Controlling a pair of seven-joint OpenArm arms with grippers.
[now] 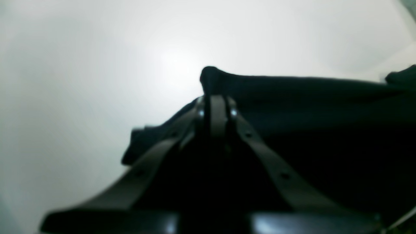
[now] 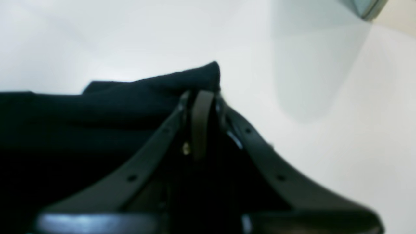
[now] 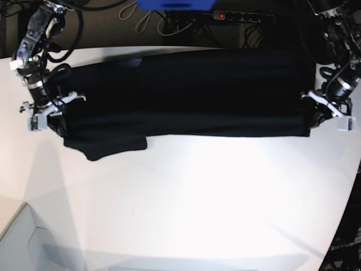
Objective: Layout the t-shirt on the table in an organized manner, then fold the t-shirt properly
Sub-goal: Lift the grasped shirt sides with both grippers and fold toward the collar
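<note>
Together, 2 robot grippers hold 1 black cloth t-shirt (image 3: 225,84) between them, above 1 large, smooth white tabletop (image 3: 214,203), seen near to far from the base view.

Nearest, the tabletop's curved edge crosses the bottom of the view. At the lower left corner stands 1 pale grey object (image 3: 21,240), too partly shown to name. Next comes a broad stretch of bare white surface, wide open from side to side, giving plenty of room in front of the shirt.

Beyond that is the shirt's near edge, running almost straight across the middle and right. On the view's left, 1 loose flap dips lower than the rest. The shirt spans most of the view's width, its black body reaching back towards the top; deep shadow hides its folds.

At the shirt's 2 sides are the grippers, both black with white parts. The left gripper (image 1: 216,102), on the view's right, is closed, pinching cloth near a corner. The right gripper (image 2: 204,97), on the view's left, is closed on the opposite side. Farthest, at top centre, is 1 bright blue object (image 3: 179,4), cut off by the frame.
</note>
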